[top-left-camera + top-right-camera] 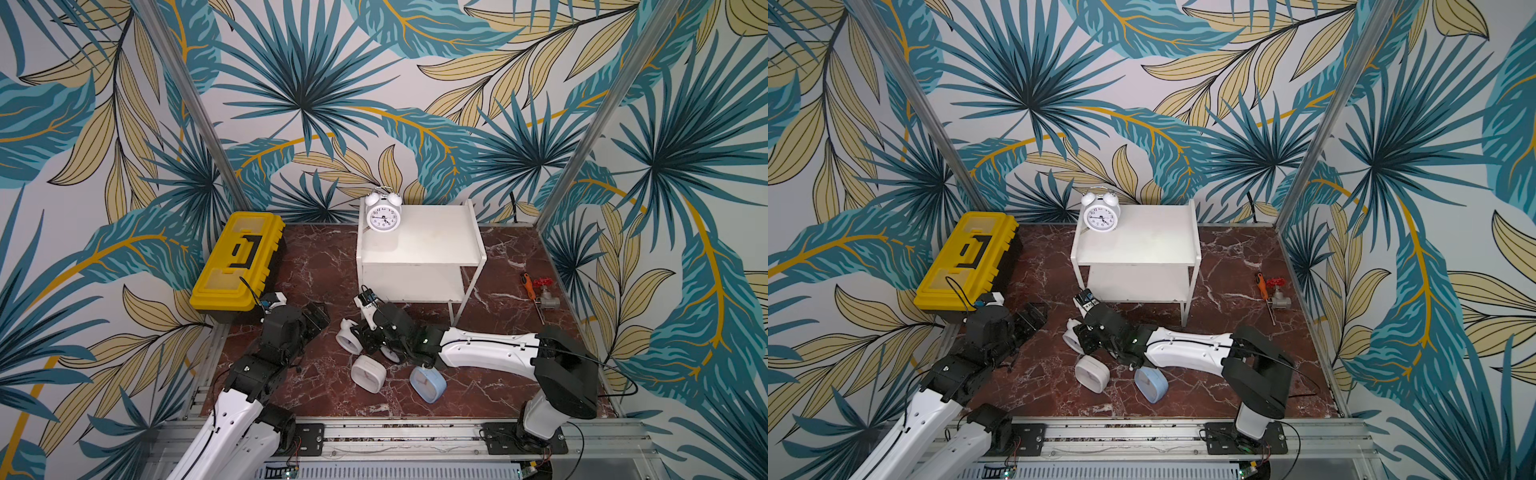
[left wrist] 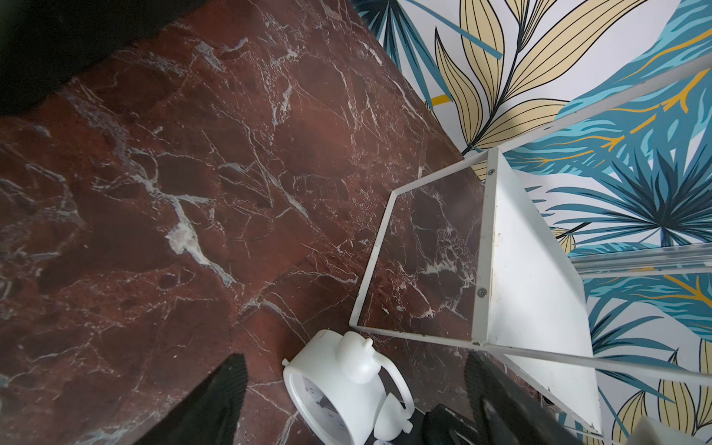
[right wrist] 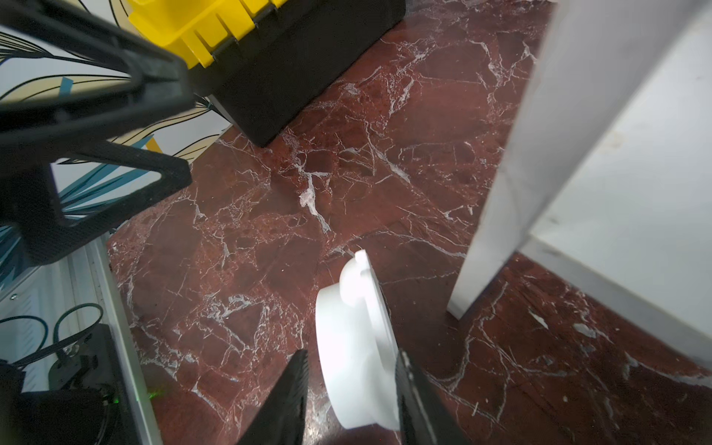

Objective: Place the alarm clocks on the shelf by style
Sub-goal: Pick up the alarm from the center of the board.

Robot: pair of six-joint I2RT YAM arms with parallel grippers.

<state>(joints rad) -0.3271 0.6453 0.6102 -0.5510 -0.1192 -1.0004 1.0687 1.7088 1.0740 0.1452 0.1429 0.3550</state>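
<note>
White shelf [image 1: 436,243] holds 1 bell clock [image 1: 383,216]; L tool [image 1: 322,313] open, R tool [image 3: 350,356] unclear.

under my right tool [image 3: 352,354] the bench [image 3: 269,200] looks like glossy veined red marble; the shelf [image 3: 616,192] matt white, scuffed; toolbox [image 3: 200,23], upper left, smooth yellow plastic.

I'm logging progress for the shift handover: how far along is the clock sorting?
Done: one white twin-bell clock stands on the shelf top board. In hand: the right gripper straddles a second white twin-bell clock on the table, not yet clamped. Left: that one, plus the white square clock, light blue square clock and a partly hidden round clock nearby.
</note>
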